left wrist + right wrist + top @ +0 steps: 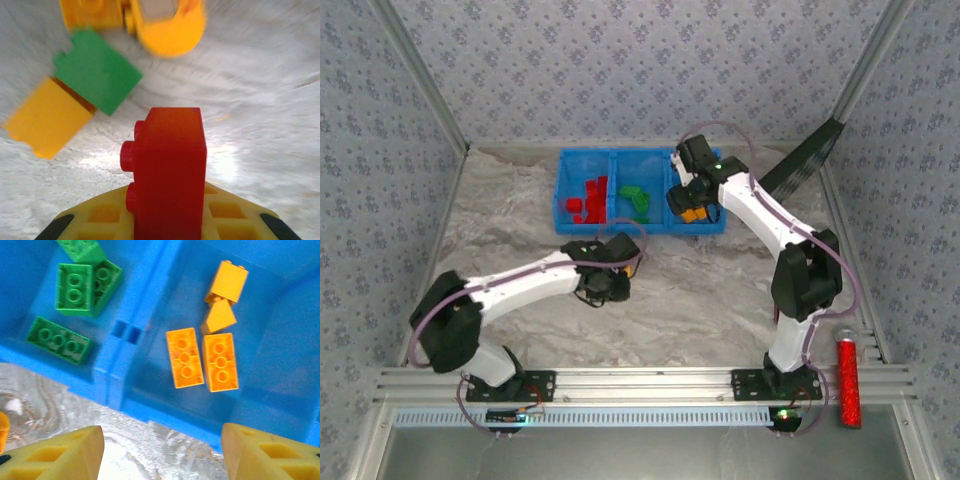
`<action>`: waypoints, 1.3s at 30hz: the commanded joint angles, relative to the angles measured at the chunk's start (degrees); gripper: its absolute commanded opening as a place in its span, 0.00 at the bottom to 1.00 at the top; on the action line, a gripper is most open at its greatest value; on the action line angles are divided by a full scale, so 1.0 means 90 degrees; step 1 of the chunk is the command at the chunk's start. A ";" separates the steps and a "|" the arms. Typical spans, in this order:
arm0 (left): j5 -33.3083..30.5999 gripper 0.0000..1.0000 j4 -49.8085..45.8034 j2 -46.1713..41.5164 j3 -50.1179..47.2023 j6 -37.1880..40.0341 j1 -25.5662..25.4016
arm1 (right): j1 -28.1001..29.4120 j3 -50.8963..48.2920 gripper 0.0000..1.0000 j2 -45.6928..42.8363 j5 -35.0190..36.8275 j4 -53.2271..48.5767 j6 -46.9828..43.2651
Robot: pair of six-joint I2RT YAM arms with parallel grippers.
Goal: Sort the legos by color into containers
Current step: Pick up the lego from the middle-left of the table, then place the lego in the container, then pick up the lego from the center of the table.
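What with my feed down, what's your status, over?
Left fingers shut on red lego. Right fingers open, empty, at blue tray, orange compartment. No obstruction seen.

Free passage was offered by the bare table surface [710, 290] at the centre of the top view. The upper middle was blocked by the blue tray [562, 180], its right compartment overhung by the right gripper [695, 215].

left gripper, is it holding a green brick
No, the left gripper is shut on a red brick; the green brick lies on the table beyond it.
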 commanded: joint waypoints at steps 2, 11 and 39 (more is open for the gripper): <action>-0.0570 0.09 -0.0969 -0.0662 0.0937 0.0933 0.0648 | 0.0359 -0.0121 0.65 -0.0393 -0.0410 -0.0045 0.0160; -0.1070 0.10 -0.0487 -0.0787 0.1922 0.2389 0.1997 | 0.1530 -0.0844 0.63 -0.0325 -0.0770 0.0493 0.1238; 0.0252 0.09 0.0924 0.3936 0.4318 0.3097 0.3594 | 0.2271 -0.0960 0.73 0.0977 -0.0627 0.0819 0.2733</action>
